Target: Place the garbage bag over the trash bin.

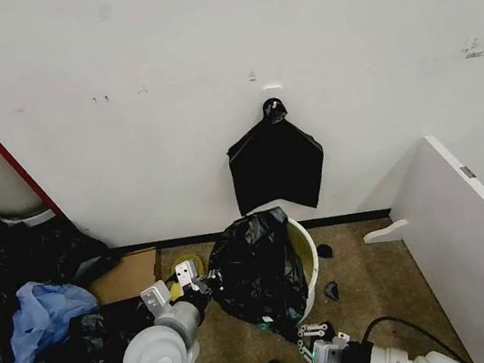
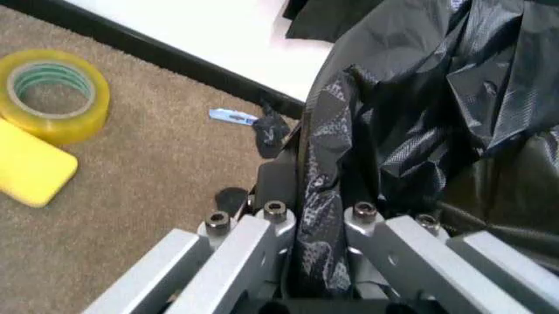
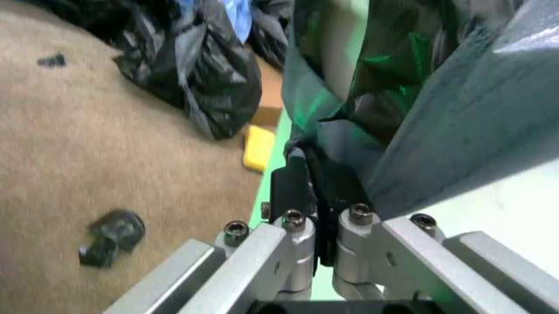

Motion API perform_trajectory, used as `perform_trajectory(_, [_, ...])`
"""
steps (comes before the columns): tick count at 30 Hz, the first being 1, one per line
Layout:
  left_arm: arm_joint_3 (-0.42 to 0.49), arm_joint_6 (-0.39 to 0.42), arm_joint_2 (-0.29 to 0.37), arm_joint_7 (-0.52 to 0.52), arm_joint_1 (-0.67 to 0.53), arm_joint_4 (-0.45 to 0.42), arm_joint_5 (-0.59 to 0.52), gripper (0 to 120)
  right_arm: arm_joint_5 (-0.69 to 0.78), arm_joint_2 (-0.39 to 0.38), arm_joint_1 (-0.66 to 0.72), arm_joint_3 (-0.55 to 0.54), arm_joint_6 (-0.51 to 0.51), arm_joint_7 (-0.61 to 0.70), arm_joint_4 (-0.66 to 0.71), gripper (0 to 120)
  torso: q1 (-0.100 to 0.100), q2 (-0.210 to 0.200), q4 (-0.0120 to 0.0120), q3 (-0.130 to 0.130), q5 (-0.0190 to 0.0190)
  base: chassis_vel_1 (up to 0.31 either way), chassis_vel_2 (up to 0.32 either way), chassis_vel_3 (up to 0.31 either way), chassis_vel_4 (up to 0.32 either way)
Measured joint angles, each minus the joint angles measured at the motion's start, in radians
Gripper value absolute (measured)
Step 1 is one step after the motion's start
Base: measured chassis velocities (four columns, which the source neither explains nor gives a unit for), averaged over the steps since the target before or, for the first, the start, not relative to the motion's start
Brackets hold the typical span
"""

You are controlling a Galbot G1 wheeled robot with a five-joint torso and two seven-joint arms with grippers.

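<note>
2 grippers are engaged on the garbage bag, which lies draped over the left and front of the trash bin, an off-white bucket standing on the carpet just below the flat black bag bundle hung on the wall.

Left gripper: positioned at the bag's left side. In the left wrist view its jaws are closed on a pleat of black film, which runs down between them. Grip appears secure.

Right gripper: positioned at the front of the bin, near its rim. In the right wrist view the fingers stand close together with dark film caught between them, beside the bin's pale wall; judged to be clamped on the bag's lower edge.

Coverage: the bin's right rim and yellowish inner wall are exposed, so the bag mouth is judged only partly seated.

Recommendations for the step in hand:
1. Keep both grips firm; the film is thin and slippery and may tear if jerked.
2. Spread the 2 held points apart to open the mouth before stretching it across the bare right rim.
3. Pull evenly, as the light bucket could tip or slide.
4. Avoid the tape roll and yellow sponge on the carpet near the left gripper.
</note>
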Motion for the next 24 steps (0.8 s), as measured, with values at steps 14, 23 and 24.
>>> perform_trajectory(14, [0.002, 0.008, -0.004, -0.009, 0.002, 0.000, -0.018, 3, -0.027, 0.011, 0.001, 0.023, 0.012, 0.005, -0.078, 0, 0.000, 0.000, -0.0001, 0.000, 0.0000, 0.000, 0.000, 0.000, 0.000])
perform_trajectory(23, [-0.001, -0.049, -0.032, -0.040, -0.006, 0.033, 0.000, 3, -0.030, 0.013, -0.089, 0.074, 0.034, 0.057, 0.005, 26, 0.000, 0.000, -0.0001, 0.000, -0.0001, 0.000, 0.000, 0.000, 0.000])
perform_trajectory(24, [-0.003, -0.054, -0.034, -0.046, -0.011, 0.038, -0.004, 3, -0.030, 0.015, -0.097, 0.078, 0.035, 0.060, 0.013, 32, 0.000, 0.000, -0.0002, 0.000, -0.0002, 0.000, 0.000, 0.000, 0.000])
